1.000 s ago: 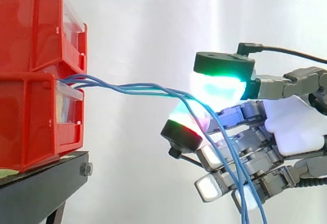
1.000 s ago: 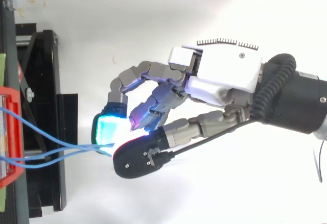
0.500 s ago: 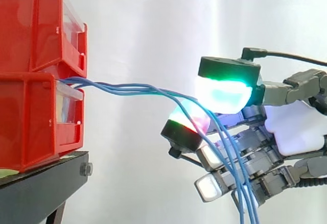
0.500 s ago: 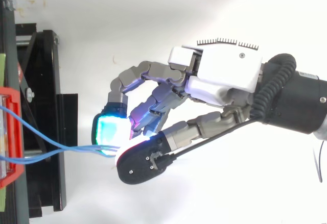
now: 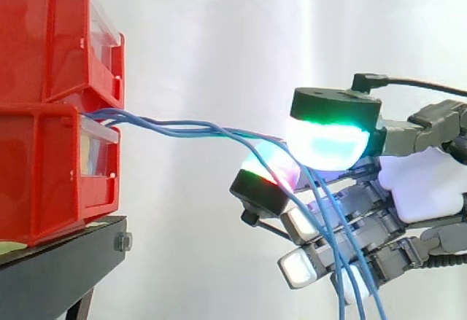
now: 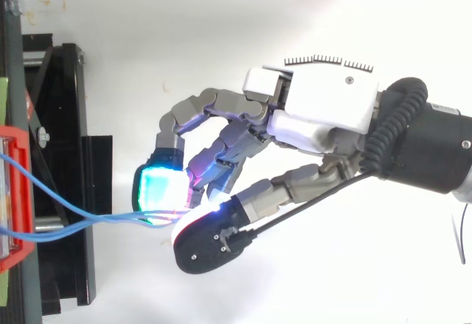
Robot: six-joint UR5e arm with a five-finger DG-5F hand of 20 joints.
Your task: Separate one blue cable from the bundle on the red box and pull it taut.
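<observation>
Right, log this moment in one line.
hand: shut on blue cables, pinched between pads | cables: several strands from red bins to hand, ends hanging below | taut: not yet

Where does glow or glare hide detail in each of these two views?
Side view: the hand's glowing pads cast green onto the blue cables where the strands pass between them, so their colour is hard to read there. Top view: a white flare at the pads swallows the cables' ends, so the exact contact cannot be made out.
</observation>
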